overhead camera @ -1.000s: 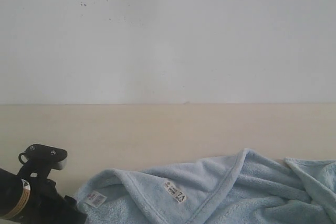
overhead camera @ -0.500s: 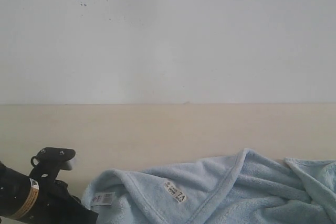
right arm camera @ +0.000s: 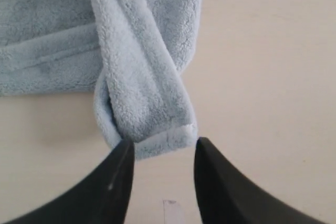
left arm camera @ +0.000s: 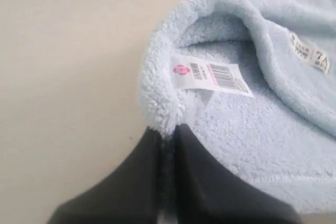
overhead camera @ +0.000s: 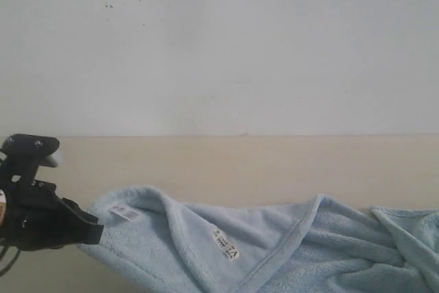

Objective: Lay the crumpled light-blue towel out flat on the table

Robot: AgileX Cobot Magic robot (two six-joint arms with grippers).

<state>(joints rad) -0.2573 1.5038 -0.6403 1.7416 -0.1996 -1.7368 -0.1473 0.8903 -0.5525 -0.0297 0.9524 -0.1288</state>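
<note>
So the biggest thing here is the plain white wall (overhead camera: 240, 53) filling the top half of the exterior view, and under it the beige table (overhead camera: 240, 162) running the full width. The towel (overhead camera: 288, 252) is on the table along the bottom of that view, stretching from the left gripper all the way to the right edge and out of frame. It's light blue and fluffy, and definitely not flat: one hemmed edge is flipped over in a long diagonal fold near the middle, and there are more bunched folds over on the right. The left gripper (overhead camera: 92, 232) is clamped tight on the towel's left corner. In the left wrist view its two dark fingers are pressed together with the fuzzy hem squeezed between the tips (left arm camera: 169, 129). The right gripper (right arm camera: 164, 148) shows only in its own wrist view, with the jaws spread apart and bare table visible between them. A rolled, doubled-over end of the towel sits right at the tips and reaches into the gap, but I can't say it's actually pinched. Smallest stuff: a white barcode label (left arm camera: 210, 75) with a pink mark sits just inside the corner the left gripper holds, and a second white label (overhead camera: 225, 243) with dark print sits on the folded-over edge nearer the middle.
</note>
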